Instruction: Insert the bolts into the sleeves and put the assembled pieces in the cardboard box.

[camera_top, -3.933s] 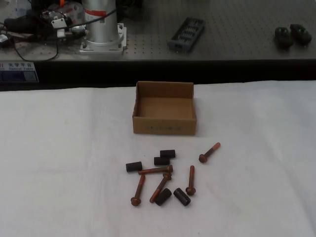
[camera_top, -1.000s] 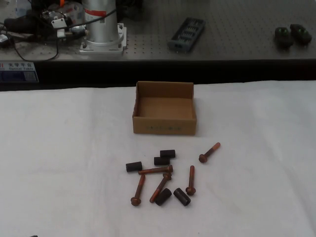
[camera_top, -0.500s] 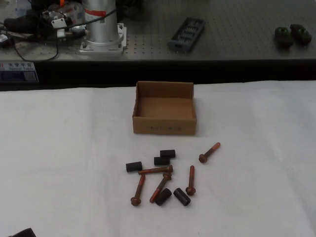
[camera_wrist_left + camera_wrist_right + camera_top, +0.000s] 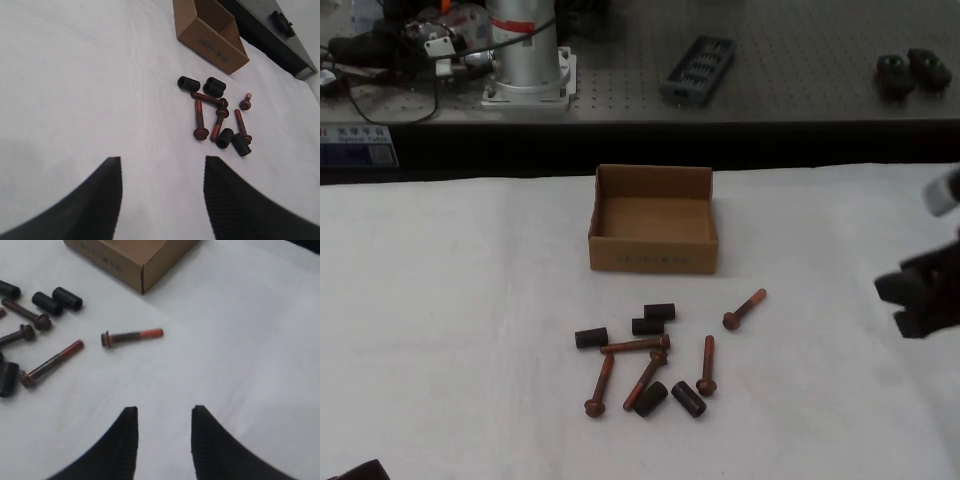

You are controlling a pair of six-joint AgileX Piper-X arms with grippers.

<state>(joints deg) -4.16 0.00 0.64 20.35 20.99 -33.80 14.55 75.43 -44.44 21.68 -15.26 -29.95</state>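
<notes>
You've got left hand (image 4: 162, 161) and right hand (image 4: 164, 411) open, empty; bolts (image 4: 744, 308) and sleeves (image 4: 659, 311) lie loose on the table (image 4: 470, 300) just near of the box (image 4: 653, 261), probably light, rigid, roll-prone, so pinch mid-shank.

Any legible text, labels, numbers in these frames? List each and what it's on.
Cardboard box: one row of small dark print on its front wall, too small to read.
Blue label, far left beyond the white cloth in the high view: has characters, too blurred to read.
Bolts and sleeves: no markings visible.
Nothing can be quoted.
</notes>
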